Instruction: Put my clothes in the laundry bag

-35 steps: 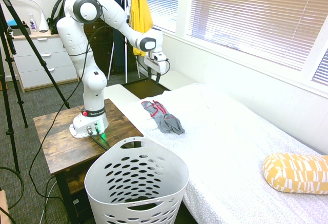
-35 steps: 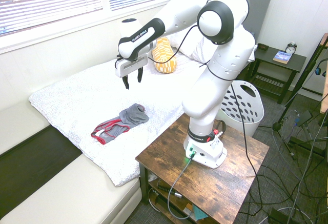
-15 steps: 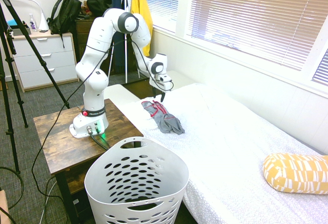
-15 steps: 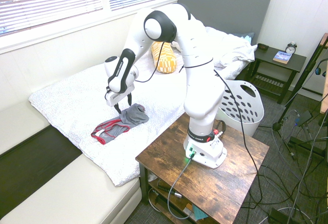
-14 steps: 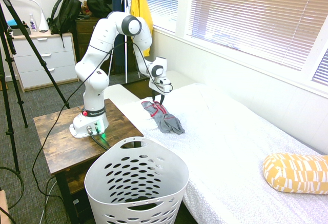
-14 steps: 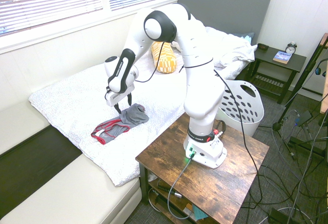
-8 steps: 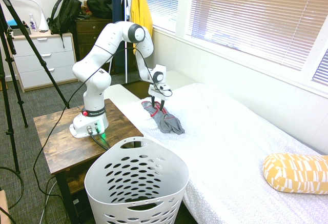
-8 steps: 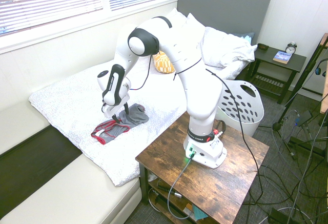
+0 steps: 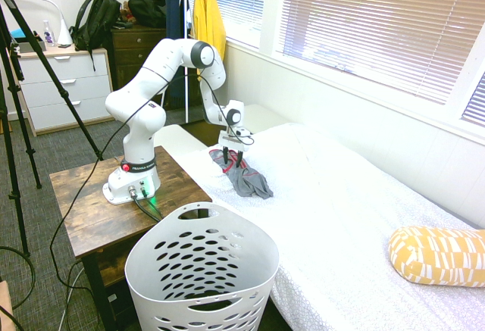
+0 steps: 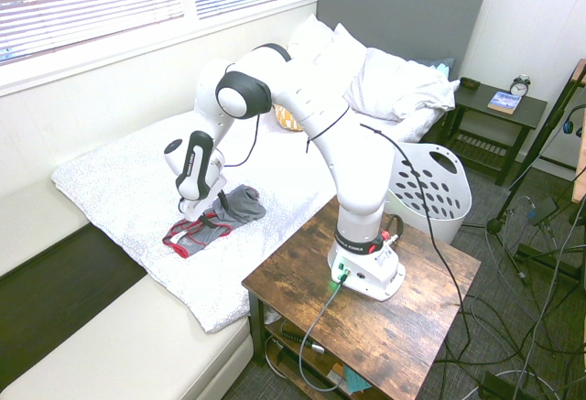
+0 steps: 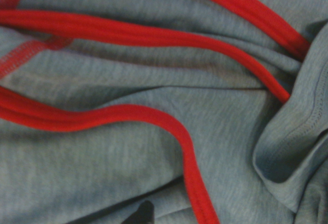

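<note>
Second exterior view: end effector [image 10: 207,216] spread wide on clothes [image 10: 229,212].

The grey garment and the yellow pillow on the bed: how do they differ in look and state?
The grey garment is crumpled and flat, with red trim; the pillow is plump, yellow with white dashes. The garment lies at the bed's end nearest the robot, with the open claw right over it; the pillow sits far from the arm. Both are soft and rest on the white cover.
</note>
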Controlling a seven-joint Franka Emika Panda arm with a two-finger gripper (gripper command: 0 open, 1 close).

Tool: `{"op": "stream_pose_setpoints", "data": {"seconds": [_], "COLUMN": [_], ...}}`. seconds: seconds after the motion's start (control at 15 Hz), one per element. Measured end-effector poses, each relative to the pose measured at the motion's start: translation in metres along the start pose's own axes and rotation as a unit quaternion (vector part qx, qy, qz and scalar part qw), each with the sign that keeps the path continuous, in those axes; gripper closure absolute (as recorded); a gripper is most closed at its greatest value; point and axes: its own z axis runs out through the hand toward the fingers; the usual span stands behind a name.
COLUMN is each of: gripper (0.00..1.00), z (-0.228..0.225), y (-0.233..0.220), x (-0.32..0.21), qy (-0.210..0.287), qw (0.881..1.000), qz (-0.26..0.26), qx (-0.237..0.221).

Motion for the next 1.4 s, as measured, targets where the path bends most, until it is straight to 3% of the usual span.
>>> {"op": "stream_pose_setpoints", "data": {"seconds": [0.2, 0.27, 1.4], "gripper": [0.00, 1.00, 1.00], "z": [0.016, 0.019, 0.047], "y": [0.010, 0.012, 0.020], "x": [0.007, 0.009, 0.045], "qy": [0.004, 0.007, 0.012], "qw": [1.000, 1.000, 0.999], "qz": [0.005, 0.008, 0.040], "qx": [-0.016, -0.015, -0.004]}}
